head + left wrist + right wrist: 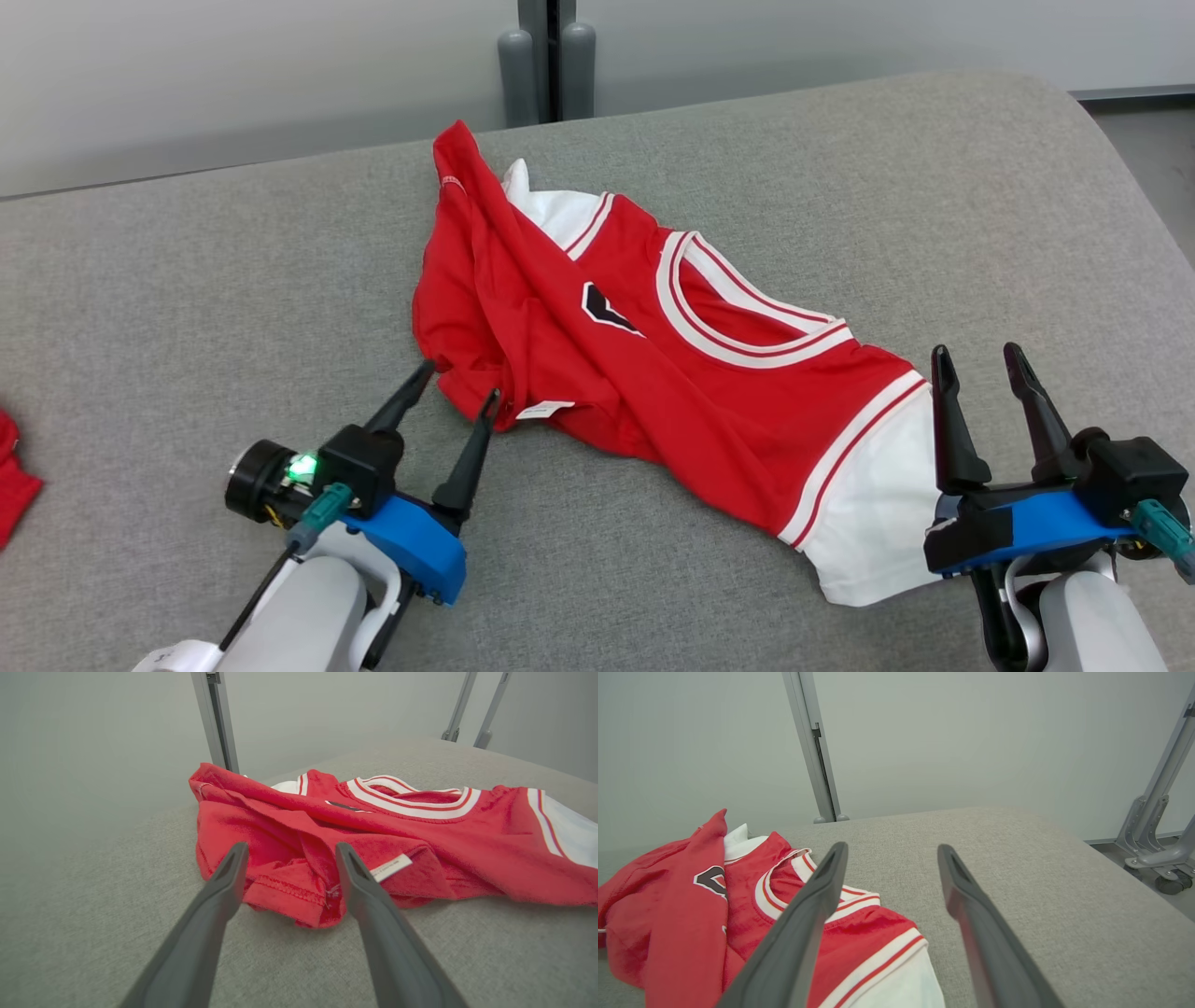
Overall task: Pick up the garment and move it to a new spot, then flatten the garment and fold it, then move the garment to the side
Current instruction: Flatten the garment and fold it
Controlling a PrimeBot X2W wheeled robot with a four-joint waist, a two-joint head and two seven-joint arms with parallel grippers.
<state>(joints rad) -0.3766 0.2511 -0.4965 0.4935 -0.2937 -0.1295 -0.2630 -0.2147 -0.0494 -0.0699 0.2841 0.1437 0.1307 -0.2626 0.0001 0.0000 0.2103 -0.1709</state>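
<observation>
The shirt (653,373) lies crumpled on the table (187,280). The left gripper (460,381) is spread at its 8 o'clock hem, the right gripper (977,352) spread at 4 o'clock. A red cloth (14,476) lies at 9 o'clock (table edge). The right wrist view adds a wheeled frame (1153,844).

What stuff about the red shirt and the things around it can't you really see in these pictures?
Head view: the black badge on the shirt is partly covered by a fold, so its shape is unclear.
Left wrist view: the white tag has print too small to read.
Head view: a red thing is cut off by the left edge.
</observation>
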